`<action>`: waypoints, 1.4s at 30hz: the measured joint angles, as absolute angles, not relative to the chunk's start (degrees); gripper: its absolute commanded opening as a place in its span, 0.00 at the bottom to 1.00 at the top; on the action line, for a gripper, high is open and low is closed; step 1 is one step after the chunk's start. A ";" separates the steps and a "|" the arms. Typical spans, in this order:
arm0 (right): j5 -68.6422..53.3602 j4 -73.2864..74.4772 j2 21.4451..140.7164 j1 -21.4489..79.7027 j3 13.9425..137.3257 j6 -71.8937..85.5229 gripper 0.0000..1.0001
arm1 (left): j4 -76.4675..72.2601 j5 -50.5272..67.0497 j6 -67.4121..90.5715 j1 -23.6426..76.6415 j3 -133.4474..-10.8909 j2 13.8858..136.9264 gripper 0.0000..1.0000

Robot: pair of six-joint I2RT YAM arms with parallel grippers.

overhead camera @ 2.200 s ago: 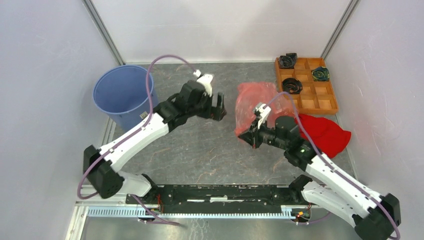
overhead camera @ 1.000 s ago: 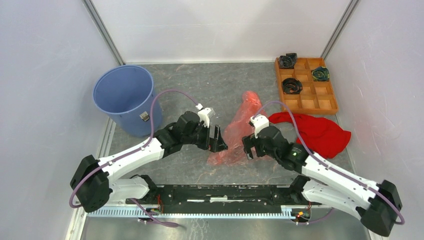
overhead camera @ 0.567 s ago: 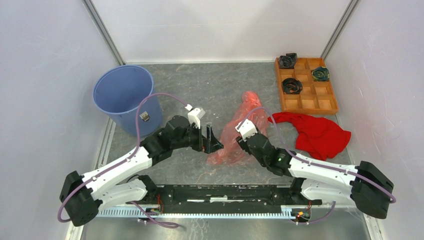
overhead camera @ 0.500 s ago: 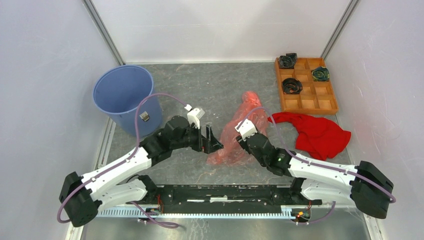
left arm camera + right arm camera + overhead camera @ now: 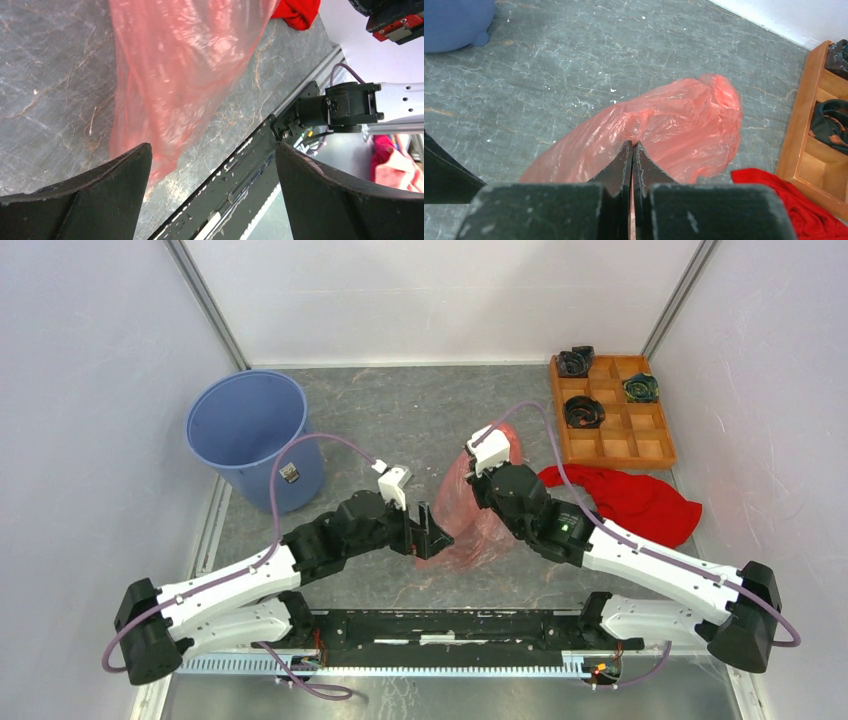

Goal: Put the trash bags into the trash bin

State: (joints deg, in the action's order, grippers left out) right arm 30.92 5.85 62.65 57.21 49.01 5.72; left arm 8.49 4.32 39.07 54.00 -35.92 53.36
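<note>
One pinch, right wrist: right gripper [image 5: 632,150] clenched on a bunched crease of the trash bag [image 5: 684,125]. Film looks light, limp and slippery, so grab gathered folds, not flat sheet.
Left wrist: left gripper [image 5: 211,147] spread wide and empty, bag's lower end just ahead.
Top view: bag hangs from that pinch, well right of the trash bin [image 5: 300,455]. Grey marbled table [image 5: 400,410], white walls [image 5: 450,300] close round.

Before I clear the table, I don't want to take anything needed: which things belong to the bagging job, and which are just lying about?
Job: red-pink trash bag, pinched in the right fingers; blue bucket; left fingers, open by the bag.
Lying about: red cloth; orange compartmented tray with dark coiled items.
</note>
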 measured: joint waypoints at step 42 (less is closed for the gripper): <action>26.57 17.65 52.99 56.73 43.79 13.72 0.98 | 31.97 -21.19 23.90 62.76 -78.17 79.33 0.02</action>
State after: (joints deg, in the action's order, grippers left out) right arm 26.57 17.65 52.99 56.73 43.79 13.72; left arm 31.97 -21.19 23.90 62.76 -78.17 79.33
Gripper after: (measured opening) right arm 0.842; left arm 0.029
